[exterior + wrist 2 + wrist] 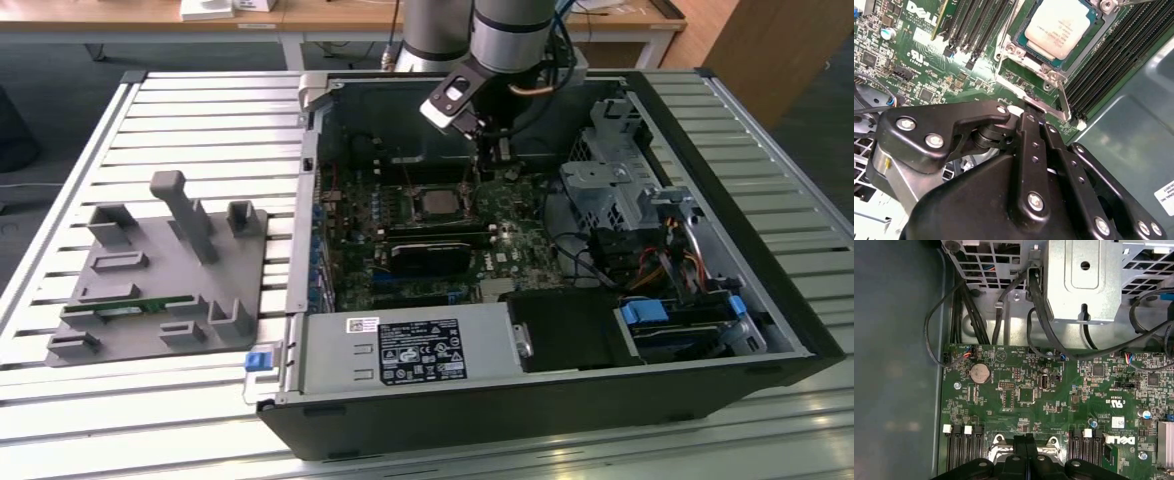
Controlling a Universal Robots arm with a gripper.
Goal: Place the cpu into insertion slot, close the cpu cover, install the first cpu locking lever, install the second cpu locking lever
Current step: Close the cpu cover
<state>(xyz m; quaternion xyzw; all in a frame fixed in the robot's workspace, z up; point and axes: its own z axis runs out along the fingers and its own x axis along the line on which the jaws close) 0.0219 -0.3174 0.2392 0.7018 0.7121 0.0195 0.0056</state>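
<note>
black linkage of the end effector (1030, 111) crowds the second wrist view. its fingers are pressed together, tips at the rim of the cpu cover (1010, 50); i cannot tell whether they nip anything. straight ahead of the tips lies the cpu (1061, 25), seated and showing through the cover's opening. in the exterior view it sits mid-frame, the end effector just above. the first wrist view adds cables (1039, 300) past the board.

Robotics lab: slatted aluminium bench (200, 110), open PC case (534, 410), grey fixture block (134, 300), office desks (334, 15) behind.
</note>
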